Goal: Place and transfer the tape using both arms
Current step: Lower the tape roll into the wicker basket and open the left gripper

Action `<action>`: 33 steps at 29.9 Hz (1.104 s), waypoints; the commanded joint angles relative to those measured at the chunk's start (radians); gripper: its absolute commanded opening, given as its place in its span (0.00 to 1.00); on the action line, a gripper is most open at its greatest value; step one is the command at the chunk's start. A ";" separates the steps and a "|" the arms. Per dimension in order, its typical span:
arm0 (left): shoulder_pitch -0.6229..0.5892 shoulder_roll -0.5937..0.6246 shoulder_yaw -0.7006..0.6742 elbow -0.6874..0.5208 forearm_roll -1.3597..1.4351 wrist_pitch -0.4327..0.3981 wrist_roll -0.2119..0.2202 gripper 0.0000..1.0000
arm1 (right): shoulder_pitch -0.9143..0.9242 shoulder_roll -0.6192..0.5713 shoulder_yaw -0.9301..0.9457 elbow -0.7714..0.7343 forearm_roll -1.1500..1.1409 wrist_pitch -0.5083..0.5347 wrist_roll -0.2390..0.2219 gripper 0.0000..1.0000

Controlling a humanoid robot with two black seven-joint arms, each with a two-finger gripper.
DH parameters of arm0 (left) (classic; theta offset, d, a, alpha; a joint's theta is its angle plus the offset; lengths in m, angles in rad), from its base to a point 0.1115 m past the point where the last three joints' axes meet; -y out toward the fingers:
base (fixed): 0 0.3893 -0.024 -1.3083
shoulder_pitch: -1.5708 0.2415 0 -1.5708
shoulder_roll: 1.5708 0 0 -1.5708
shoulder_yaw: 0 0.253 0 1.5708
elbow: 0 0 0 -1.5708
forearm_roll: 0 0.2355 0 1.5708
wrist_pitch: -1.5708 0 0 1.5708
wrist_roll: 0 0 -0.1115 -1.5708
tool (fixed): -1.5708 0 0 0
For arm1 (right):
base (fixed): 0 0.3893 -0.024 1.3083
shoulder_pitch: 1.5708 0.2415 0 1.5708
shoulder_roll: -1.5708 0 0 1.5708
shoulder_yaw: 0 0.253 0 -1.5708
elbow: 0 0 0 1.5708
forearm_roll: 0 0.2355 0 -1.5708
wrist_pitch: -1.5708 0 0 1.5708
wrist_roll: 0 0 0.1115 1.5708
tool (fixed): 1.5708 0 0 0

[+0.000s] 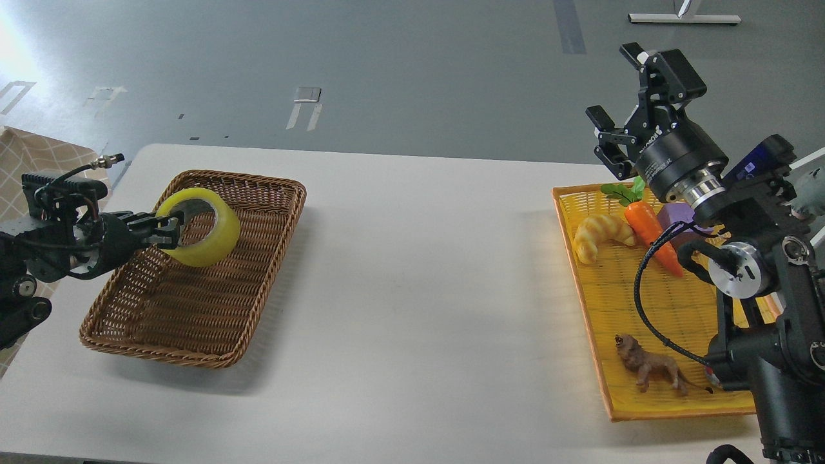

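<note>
The yellow tape roll (207, 240) is held by my left gripper (165, 232), which is shut on the roll's left wall. The roll hangs tilted over the far part of the brown wicker basket (148, 322); I cannot tell whether it touches the basket floor. My right gripper (622, 90) is open and empty, raised above the far end of the yellow tray (644, 399).
The yellow tray holds a croissant (602, 235), a carrot (648, 229), a purple block (677, 216) and a brown lion figure (651, 370). The white table (419, 290) lies between basket and tray. A patterned surface (32, 154) is at the far left.
</note>
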 commanded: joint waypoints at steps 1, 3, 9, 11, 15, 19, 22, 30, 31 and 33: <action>0.015 -0.005 0.000 0.018 0.000 0.001 0.000 0.01 | -0.002 0.000 0.000 0.000 -0.001 -0.003 0.000 1.00; 0.018 -0.014 0.002 0.021 0.000 0.006 0.000 0.03 | -0.002 0.000 0.000 -0.001 0.000 -0.003 0.000 1.00; 0.018 -0.019 0.002 0.024 -0.002 0.010 -0.006 0.12 | -0.009 0.000 0.001 -0.001 0.000 -0.005 0.000 1.00; 0.018 -0.019 0.000 0.023 -0.002 0.010 -0.040 0.16 | -0.009 0.000 0.001 -0.001 -0.001 -0.003 0.000 1.00; 0.018 -0.019 0.002 0.026 -0.002 0.010 -0.097 0.27 | -0.012 0.000 0.001 -0.001 0.000 -0.006 0.000 1.00; 0.018 -0.019 0.002 0.044 -0.002 0.012 -0.101 0.35 | -0.012 0.000 0.001 -0.001 0.000 -0.006 0.000 1.00; 0.018 -0.019 0.002 0.053 0.000 0.012 -0.103 0.41 | -0.014 0.000 0.000 -0.001 0.000 -0.008 0.000 1.00; 0.018 -0.019 0.000 0.079 -0.002 0.021 -0.115 0.46 | -0.017 0.000 0.000 -0.003 -0.001 -0.008 0.002 1.00; 0.018 -0.019 -0.001 0.082 -0.003 0.021 -0.117 0.48 | -0.017 0.000 0.000 -0.003 0.000 -0.008 0.002 1.00; 0.015 -0.019 -0.006 0.086 -0.005 0.024 -0.115 0.53 | -0.020 0.000 0.000 -0.003 0.000 -0.008 0.002 1.00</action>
